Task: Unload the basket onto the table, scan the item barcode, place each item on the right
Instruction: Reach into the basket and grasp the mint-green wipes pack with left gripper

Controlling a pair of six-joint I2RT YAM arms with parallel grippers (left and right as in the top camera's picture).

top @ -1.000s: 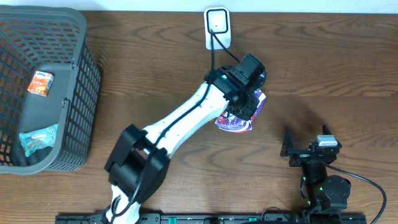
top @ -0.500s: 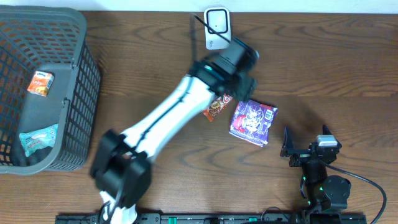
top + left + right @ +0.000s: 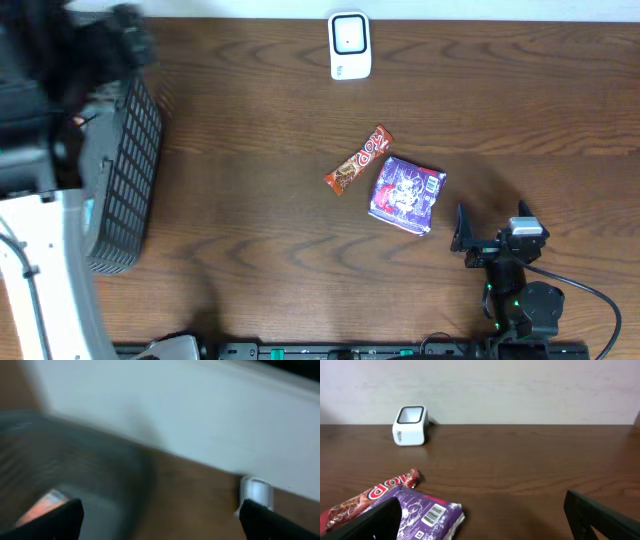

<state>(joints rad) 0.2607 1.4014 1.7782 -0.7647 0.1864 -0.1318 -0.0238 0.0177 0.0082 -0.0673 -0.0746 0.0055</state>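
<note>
Left gripper point(image 3: 160, 510), right gripper point(image 3: 482, 502): jaws apart, empty. Candy bar point(image 3: 358, 160) just beside packet point(image 3: 405, 195), well apart from left-edge basket point(image 3: 125, 180) and scanner point(image 3: 350, 45).

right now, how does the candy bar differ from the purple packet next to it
The candy bar is slim, long and red-orange; the purple packet is wide and squarish. The purple packet shows a barcode face up; the candy bar shows none. Both lie flat on the table.
</note>
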